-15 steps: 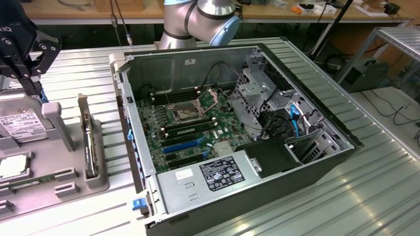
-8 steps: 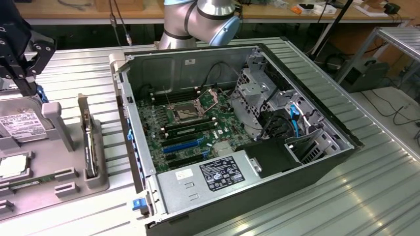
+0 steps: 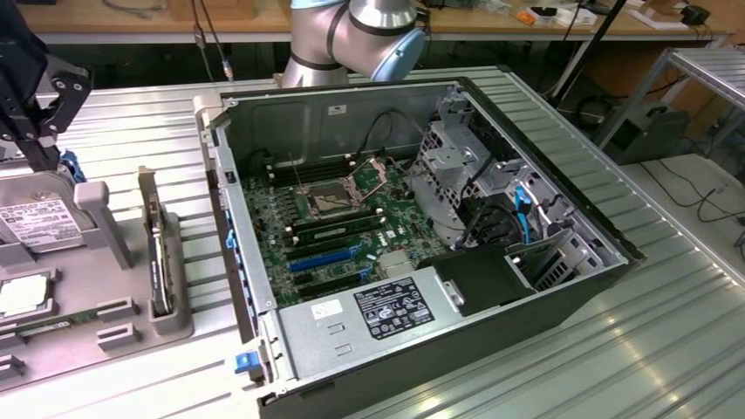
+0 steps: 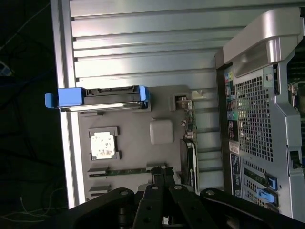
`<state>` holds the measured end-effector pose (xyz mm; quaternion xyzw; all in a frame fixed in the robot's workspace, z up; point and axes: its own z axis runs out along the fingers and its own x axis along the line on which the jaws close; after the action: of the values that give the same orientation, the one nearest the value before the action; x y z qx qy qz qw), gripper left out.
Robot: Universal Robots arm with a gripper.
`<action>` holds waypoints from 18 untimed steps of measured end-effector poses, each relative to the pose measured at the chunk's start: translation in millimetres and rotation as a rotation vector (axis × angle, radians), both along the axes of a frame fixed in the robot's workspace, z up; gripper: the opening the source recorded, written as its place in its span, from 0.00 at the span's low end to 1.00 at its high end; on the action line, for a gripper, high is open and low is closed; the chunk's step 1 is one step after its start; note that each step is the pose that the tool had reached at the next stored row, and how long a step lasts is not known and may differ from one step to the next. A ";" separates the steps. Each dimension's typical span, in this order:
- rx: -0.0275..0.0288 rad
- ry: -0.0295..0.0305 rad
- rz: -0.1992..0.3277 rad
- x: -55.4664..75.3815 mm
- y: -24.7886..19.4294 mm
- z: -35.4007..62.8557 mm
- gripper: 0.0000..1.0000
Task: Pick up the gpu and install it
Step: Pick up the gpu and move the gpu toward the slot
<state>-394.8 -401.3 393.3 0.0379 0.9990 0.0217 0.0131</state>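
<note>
The gpu (image 3: 155, 253) stands on edge in a slot of the grey holder tray (image 3: 128, 327), at the exterior view's left of the open computer case (image 3: 442, 262). From the wrist view it appears edge-on as a thin dark card (image 4: 189, 152) with its metal bracket toward the table slats. My black gripper (image 3: 47, 157) hangs above the tray, over the hard drive, to the exterior view's left of the gpu and apart from it. Its fingers (image 4: 163, 175) are shut together with nothing between them.
The case lies on its side with the green motherboard (image 3: 338, 218) exposed. The tray also holds a hard drive (image 3: 35, 223) in a blue caddy (image 4: 97, 98), a CPU (image 4: 102, 144) and a memory stick (image 4: 126, 171). The case's rear panel (image 4: 259, 119) borders the tray.
</note>
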 end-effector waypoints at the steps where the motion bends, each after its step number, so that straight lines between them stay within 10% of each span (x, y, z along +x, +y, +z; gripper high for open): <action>1: 0.0000 0.0000 0.000 -0.7 0.0 0.0 0.11; 10: 0.0000 -0.0002 0.000 -3.7 0.0 0.0 0.11; 18: -0.0002 -0.0002 0.000 -3.7 0.0 0.0 0.48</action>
<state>-398.5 -401.3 393.3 0.0378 0.9990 0.0216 0.0132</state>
